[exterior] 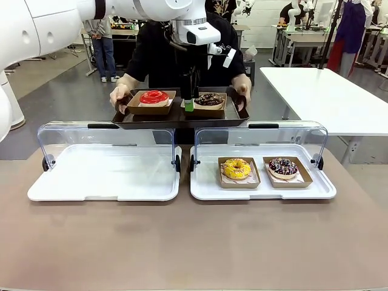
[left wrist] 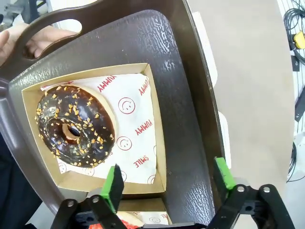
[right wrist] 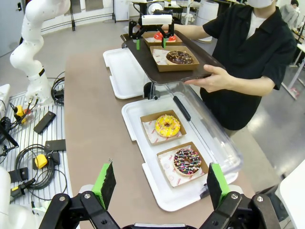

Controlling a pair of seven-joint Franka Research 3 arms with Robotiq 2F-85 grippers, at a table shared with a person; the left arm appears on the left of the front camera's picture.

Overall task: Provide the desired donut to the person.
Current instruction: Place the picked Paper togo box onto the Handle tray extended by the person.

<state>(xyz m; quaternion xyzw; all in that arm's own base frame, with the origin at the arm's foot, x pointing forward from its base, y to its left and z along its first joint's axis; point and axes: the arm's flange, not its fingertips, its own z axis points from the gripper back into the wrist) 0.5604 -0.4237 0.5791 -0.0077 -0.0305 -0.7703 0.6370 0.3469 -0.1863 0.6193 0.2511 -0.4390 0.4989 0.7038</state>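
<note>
Left wrist view: the left gripper (left wrist: pixel 169 183) is open over the chocolate donut (left wrist: pixel 75 125) on the person's tray (left wrist: pixel 186 119), so I think it should lift away next.

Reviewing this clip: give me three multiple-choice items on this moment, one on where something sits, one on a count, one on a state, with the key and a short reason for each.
1. Where is the chocolate donut with nut bits?
A. In the white tray on the table
B. In a box on the dark tray the person holds
C. Between the right gripper's fingers

2. How many donuts lie in the white tray on the robot's right?
A. One
B. Two
C. Four

3. How does the left gripper stand?
A. Open, above the dark tray
B. Shut on a donut box
C. Shut on the tray handle

Key: 1 B, the chocolate donut sits in its box on the dark tray in the person's hands. 2 B, the yellow donut and the sprinkled donut lie in the white tray. 3 A, the left gripper has its fingers spread, gripping nothing.
</note>
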